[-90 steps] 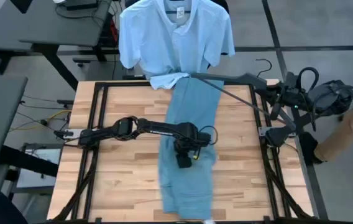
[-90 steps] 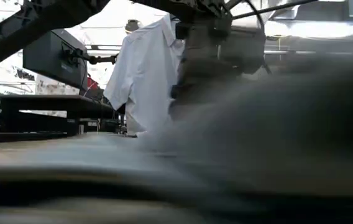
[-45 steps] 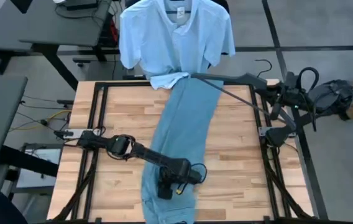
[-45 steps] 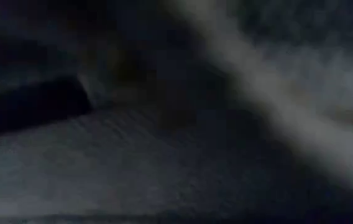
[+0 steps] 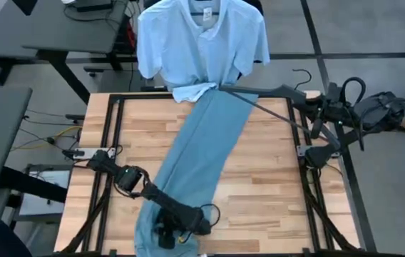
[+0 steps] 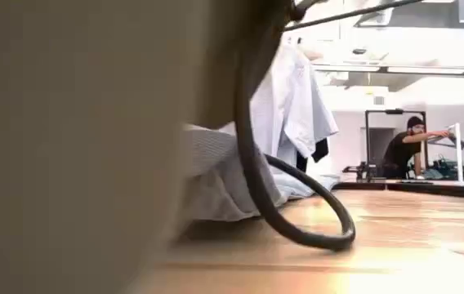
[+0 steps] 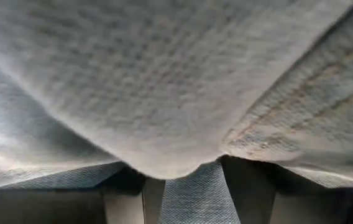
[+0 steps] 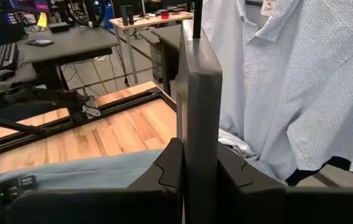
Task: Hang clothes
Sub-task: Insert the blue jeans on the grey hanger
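Note:
The light blue jeans (image 5: 202, 150) lie slanted across the table, from under the shirt's hem at the far middle to the near left. My left gripper (image 5: 165, 235) is by the near edge, shut on their near end; denim (image 7: 164, 81) fills its wrist view. The pale blue collared shirt (image 5: 201, 43) hangs beyond the table's far edge, and a strip of black cloth (image 8: 325, 167) shows behind it. My right gripper (image 5: 311, 98) is at the far right, shut on a black hanger (image 5: 259, 90) that reaches toward the jeans' far end. My left gripper pinches denim (image 7: 192, 190) at the jeans' near end between its two fingers (image 7: 123, 196). It comes from above, and the cloth bunches over the fingers. The rest of the jeans lies stretched out on the table. My right gripper pinches a flat black bar of the hanger (image 8: 200, 124) between its two fingers (image 8: 164, 171). The bar runs forward along the fingers toward the hanging shirt, held above the table.
Black frame rails (image 5: 113, 143) run along the table's edges. A looped cable (image 6: 314, 212) sticks out from my left arm near the gripper. Bare wood (image 5: 274, 185) is to the right of the jeans. A person (image 6: 408, 149) stands far off in the room behind.
My left gripper has gone toward the table's near edge and left, dragging the jeans' near end with it. The jeans have swung from lying straight down the middle to a slant. Their far end has stayed under the shirt's hem.

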Controlling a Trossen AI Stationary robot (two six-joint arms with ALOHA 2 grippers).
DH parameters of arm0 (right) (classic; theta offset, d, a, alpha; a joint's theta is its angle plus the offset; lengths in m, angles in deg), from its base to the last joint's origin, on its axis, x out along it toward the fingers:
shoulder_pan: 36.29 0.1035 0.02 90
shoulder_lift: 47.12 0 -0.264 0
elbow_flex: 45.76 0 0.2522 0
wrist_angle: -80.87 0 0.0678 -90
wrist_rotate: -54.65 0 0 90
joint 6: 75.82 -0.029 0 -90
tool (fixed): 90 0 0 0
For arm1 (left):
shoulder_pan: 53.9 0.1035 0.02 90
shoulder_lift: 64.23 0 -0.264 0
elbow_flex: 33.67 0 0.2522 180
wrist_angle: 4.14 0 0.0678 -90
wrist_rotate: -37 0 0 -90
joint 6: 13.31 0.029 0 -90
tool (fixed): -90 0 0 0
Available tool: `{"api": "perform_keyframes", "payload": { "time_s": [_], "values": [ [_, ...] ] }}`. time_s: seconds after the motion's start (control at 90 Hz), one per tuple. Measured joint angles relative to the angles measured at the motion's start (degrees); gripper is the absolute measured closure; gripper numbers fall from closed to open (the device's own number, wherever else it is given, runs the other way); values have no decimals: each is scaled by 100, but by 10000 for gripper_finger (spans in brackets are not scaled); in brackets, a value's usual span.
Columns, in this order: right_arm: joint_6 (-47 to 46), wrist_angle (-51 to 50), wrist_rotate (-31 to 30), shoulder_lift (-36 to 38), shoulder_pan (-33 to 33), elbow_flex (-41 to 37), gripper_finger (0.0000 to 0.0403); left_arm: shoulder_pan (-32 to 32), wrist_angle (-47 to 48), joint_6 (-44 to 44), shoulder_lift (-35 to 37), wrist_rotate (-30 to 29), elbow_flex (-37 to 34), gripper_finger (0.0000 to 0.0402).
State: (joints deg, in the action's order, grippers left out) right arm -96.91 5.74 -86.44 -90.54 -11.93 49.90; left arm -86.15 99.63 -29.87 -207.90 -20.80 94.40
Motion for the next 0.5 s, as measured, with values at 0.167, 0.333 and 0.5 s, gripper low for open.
{"api": "perform_keyframes", "payload": {
  "time_s": [0.167,0.333,0.5],
  "values": [
    [30,1,2,0,0,-1,375,-228,-251,-353,201,410,6,265],
    [56,7,4,0,0,-1,375,-459,-502,-837,669,823,19,265],
    [67,7,4,0,0,-1,375,-157,-235,-1534,1206,337,17,265]
  ]
}}
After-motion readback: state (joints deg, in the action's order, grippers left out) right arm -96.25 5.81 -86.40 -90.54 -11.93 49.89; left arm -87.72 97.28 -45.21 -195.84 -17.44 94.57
